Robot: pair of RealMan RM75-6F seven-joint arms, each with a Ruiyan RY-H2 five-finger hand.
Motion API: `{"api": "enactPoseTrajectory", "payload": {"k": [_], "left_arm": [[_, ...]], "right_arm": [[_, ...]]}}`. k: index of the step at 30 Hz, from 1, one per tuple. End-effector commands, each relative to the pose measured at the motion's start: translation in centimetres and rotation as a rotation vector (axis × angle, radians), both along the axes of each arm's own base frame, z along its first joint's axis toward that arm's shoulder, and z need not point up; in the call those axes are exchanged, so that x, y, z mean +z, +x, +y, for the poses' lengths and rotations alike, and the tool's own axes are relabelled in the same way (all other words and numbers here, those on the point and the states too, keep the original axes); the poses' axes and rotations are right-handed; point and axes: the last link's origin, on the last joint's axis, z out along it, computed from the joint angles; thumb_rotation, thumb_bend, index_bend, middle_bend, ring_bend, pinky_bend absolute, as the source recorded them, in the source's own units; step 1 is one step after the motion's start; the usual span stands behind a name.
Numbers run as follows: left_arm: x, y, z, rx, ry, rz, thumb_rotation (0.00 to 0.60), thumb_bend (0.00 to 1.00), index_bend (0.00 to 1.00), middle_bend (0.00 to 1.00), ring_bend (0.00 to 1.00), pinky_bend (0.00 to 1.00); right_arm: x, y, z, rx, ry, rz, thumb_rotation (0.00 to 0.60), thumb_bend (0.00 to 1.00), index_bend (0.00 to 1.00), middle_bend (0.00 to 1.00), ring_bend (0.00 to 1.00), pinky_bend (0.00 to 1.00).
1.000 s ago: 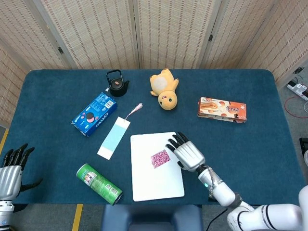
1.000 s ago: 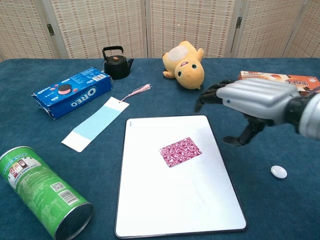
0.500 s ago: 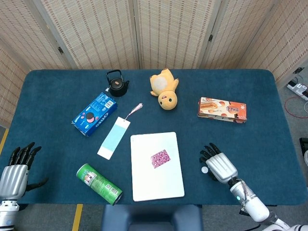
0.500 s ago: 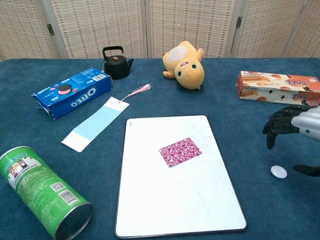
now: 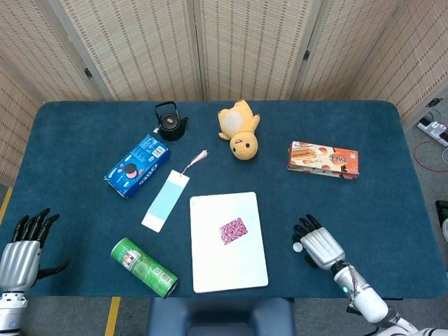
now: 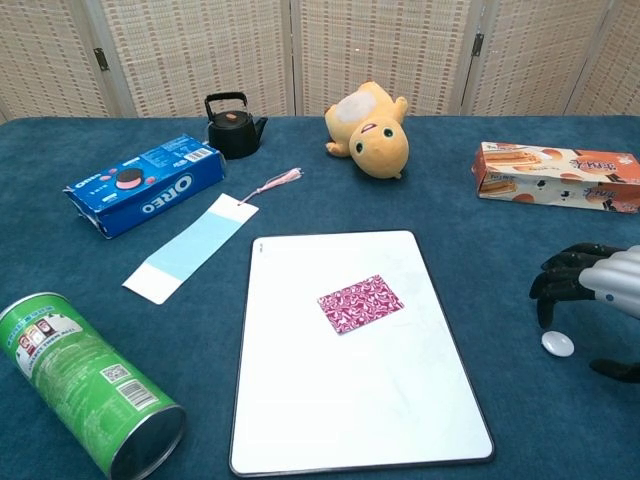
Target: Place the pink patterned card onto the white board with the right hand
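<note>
Card (image 6: 361, 303) on board (image 6: 300, 400), both hands apart from it.

Left hand (image 5: 21, 248) sits over the table's (image 5: 70, 119) near-left corner, fingers spread and empty; the pink card lies flat near the board's middle (upper half); right hand (image 5: 320, 245) hovers right of the board, fingers apart, holding nothing, beside a small white disc (image 6: 557, 343).

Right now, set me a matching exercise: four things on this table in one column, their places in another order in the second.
Things:
1. pink patterned card
2. green can
3. black kettle
4. right hand

Places:
A. far side, beside the plush toy
B. lying on the white board
C. near the small white disc
D. on its side, near left corner

Pairs: 1-B, 2-D, 3-A, 4-C
</note>
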Motion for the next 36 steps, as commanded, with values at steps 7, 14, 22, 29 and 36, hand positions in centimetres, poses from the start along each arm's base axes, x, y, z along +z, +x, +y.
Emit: {"api": "enactPoseTrajectory", "payload": {"k": [7,14,22,29,36], "left_arm": [[0.0,-0.3,0.0,0.007,0.0,-0.003,0.6,0.15,0.15,0.07,0.13,0.0],[0.0,-0.4,0.0,0.008,0.0,-0.003,0.6,0.15,0.15,0.07,0.13,0.0],[0.1,-0.6,0.0,0.011,0.003,-0.006,0.6,0.15,0.15,0.07,0.13,0.0],[0.1,-0.9,0.0,0.015,0.004,-0.005,0.6,0.15,0.15,0.07,0.13,0.0],[0.1,-1.1,-0.1,0.023,-0.001,-0.008,0.6,0.15,0.15,0.07,0.13,0.0]], "right_arm": [[-0.6,0.2,-0.5,0.005,0.001,0.014,0.6,0.35,0.36,0.23,0.08,0.0],[-0.9,0.3,-0.8,0.005,-0.001,0.016,0.6,0.35,0.38,0.23,0.08,0.0],[-1.4,0.6,-0.9,0.013,0.0,0.021,0.6,0.35,0.4,0.24,0.08,0.0],[-1.7,0.9,-1.0,0.015,-0.006,0.022,0.6,0.35,0.44,0.25,0.09,0.0],[-1.6,1.3,-1.1,0.011,-0.007,0.021,0.6,0.35,0.45,0.25,0.09,0.0]]}}
